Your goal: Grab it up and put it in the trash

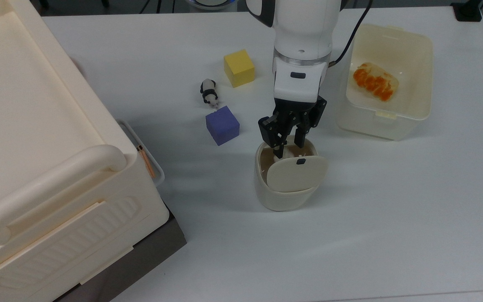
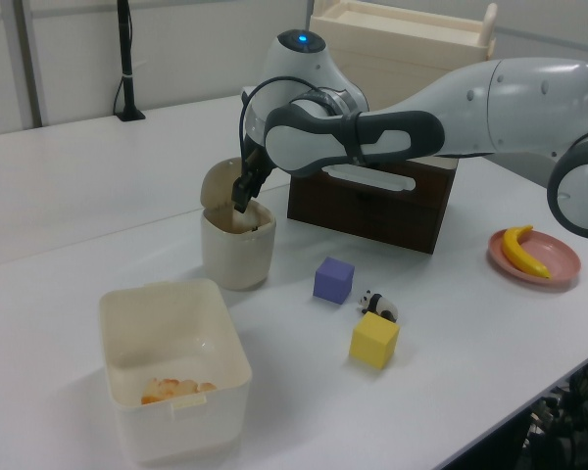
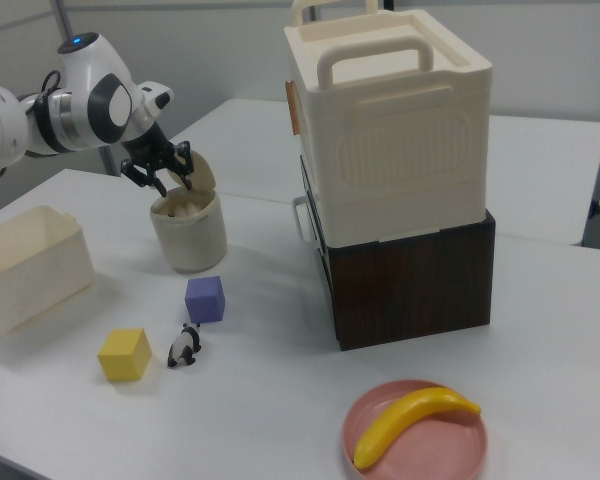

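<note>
So the hand [image 1: 290, 147] is sitting right over the open mouth of the trash [image 1: 285, 197], fingers spread apart with a clear gap between them and nothing pinched. In the right view the hand [image 3: 163, 172] hangs just above the bin's rim, and there's a pale lumpy bit inside the trash [image 3: 190, 245] that looks like the paper wad [image 3: 185, 210], lying directly below the fingertips and not touching them. From the top view I honestly can't make the wad out, since the flap lid [image 1: 297, 173] is tilted over the near half of the opening and the fingers cover the rest. In the left view the lid [image 2: 219, 181] stands tipped up behind the hand [image 2: 242, 199]. Around it on the white tabletop [image 1: 350, 235]: a purple cube [image 1: 222, 125] just off the top view's left of the bin, a little panda figurine [image 1: 209, 93] and a yellow cube [image 1: 239, 68] beyond that, and a rectangular cream tub [image 1: 413, 113] with orange-and-white food [image 1: 375, 81] in it on the top view's right.
</note>
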